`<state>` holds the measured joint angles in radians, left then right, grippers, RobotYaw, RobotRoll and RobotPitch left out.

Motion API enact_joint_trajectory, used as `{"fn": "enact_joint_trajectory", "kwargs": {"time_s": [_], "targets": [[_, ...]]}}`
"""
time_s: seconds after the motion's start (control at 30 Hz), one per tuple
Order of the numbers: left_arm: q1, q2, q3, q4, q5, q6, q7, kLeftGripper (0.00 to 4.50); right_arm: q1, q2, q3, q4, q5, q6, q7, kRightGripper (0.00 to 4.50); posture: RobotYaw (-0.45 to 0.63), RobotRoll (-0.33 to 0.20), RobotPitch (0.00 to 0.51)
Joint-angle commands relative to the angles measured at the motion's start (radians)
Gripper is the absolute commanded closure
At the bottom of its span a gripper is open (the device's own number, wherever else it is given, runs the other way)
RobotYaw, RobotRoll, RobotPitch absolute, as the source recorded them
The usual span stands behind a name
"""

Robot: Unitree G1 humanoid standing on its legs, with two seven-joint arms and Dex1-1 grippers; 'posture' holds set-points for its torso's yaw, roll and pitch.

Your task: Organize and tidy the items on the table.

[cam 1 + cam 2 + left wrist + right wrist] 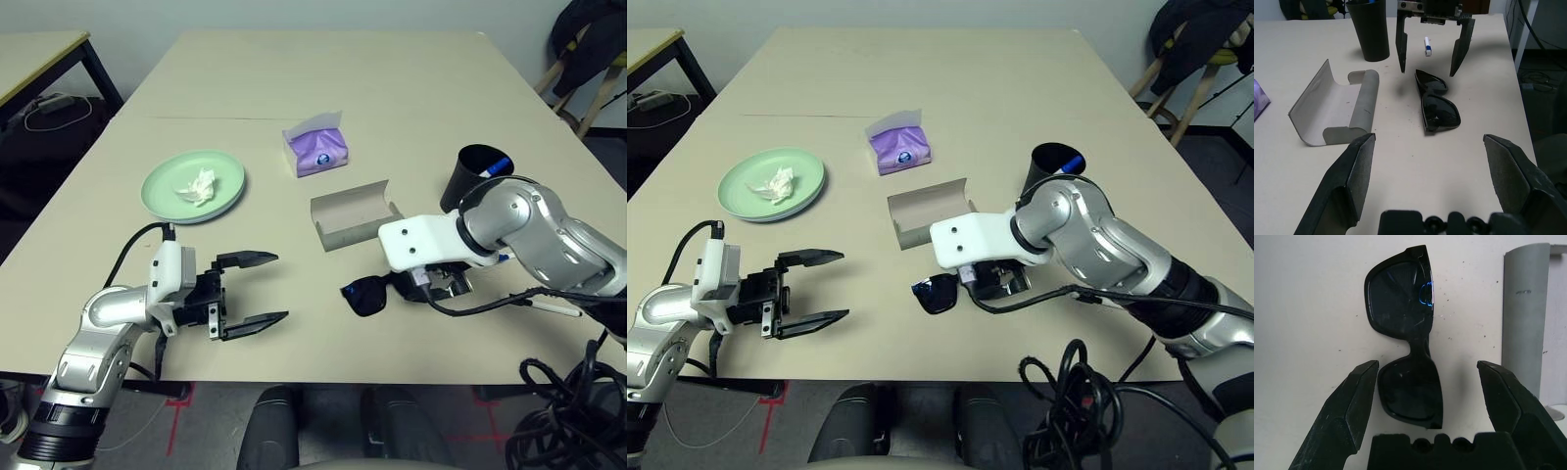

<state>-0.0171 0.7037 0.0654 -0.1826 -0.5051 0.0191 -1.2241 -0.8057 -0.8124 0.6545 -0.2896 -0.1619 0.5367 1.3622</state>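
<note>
Surface: my pale beige table point(411, 88), thin seam across it, a darker desk point(39, 54) beyond its left corner.

Left to right:
- Mint plate point(193, 185) bearing a crumpled tissue wad point(200, 186).
- My left gripper point(250, 290), fingers spread apart, idle near the front edge.
- Purple tissue pack point(316, 147), further back.
- Grey glasses case point(355, 214), lying open.
- Black sunglasses point(1408, 340), folded, glossy, lenses up, just in front of the case.
- My right gripper point(1429, 53), fingers wide apart, straddling the sunglasses from above.
- Black cup point(475, 176) with a pen.

Risk: pinching across slick lenses could skid or scratch them; the nearby case might get nudged.
</note>
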Motion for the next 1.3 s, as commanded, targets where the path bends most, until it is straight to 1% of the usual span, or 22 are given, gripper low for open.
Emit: {"fn": "enact_joint_trajectory", "kwargs": {"time_s": [0.03,0.27,0.43,1.3], "targets": [[0.016,-0.003,-0.014,-0.023,0.015,-0.004,0.006,0.04,-0.007,0.013,0.022,0.025,-0.045,-0.038,0.007,0.0,0.1,0.0,0.106],[0.023,-0.004,-0.019,-0.034,0.015,-0.003,0.021,0.04,0.002,0.052,0.04,0.058,-0.117,-0.098,0.013,0.0,0.11,0.0,0.107],[0.024,-0.004,-0.023,-0.038,0.018,-0.004,0.026,0.04,0.011,0.058,0.042,0.057,-0.149,-0.122,0.022,0.0,0.12,0.0,0.106],[0.01,-0.01,-0.044,-0.051,0.027,0.002,0.038,0.04,0.063,0.105,0.042,0.043,-0.258,-0.141,0.04,0.0,0.11,0.0,0.114]]}}
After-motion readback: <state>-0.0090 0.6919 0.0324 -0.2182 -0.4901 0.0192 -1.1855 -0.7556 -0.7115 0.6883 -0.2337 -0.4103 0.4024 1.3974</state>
